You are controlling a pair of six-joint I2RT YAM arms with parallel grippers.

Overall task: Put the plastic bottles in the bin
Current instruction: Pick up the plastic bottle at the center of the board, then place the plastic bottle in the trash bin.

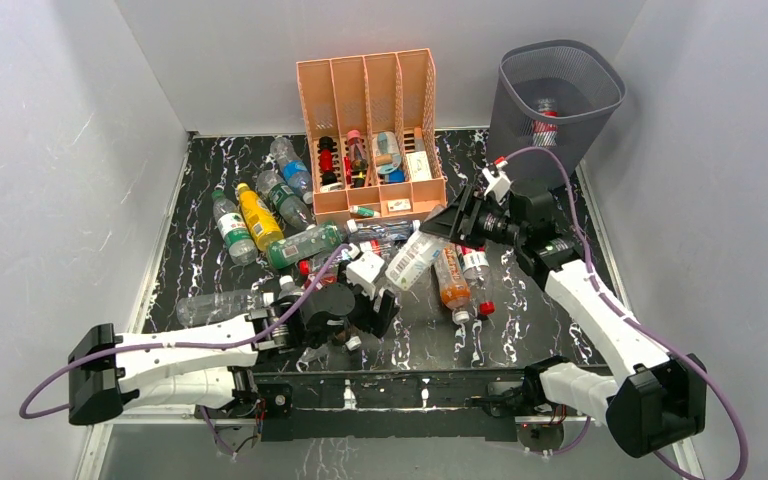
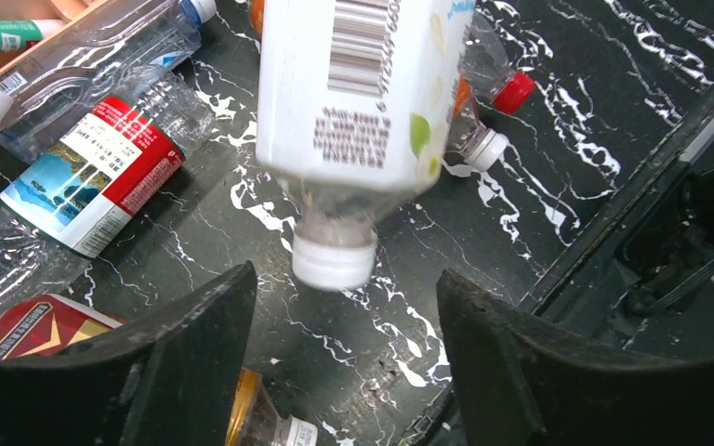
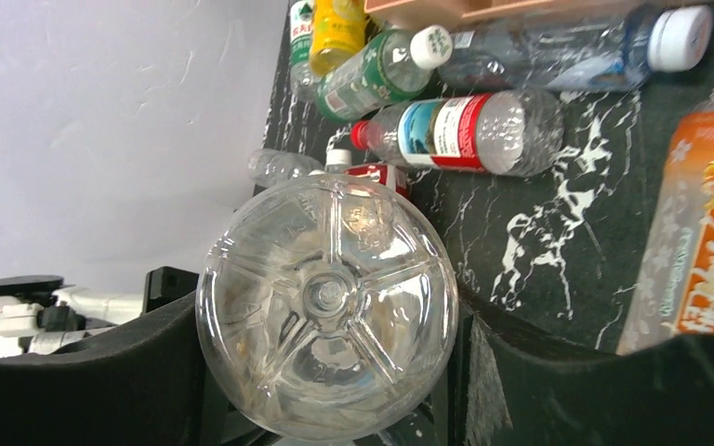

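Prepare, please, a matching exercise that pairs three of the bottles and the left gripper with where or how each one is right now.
Things:
1. clear plastic bottle with white label and white cap
2. clear plastic bottle with red label
3. yellow plastic bottle
4. left gripper

Places or states:
A. lying on the black marbled table, left of the peach-orange file organizer
B. open, holding nothing
C. inside the dark grey mesh bin
D. clamped in the right gripper

Pairs: 1-D, 2-C, 3-A, 4-B.
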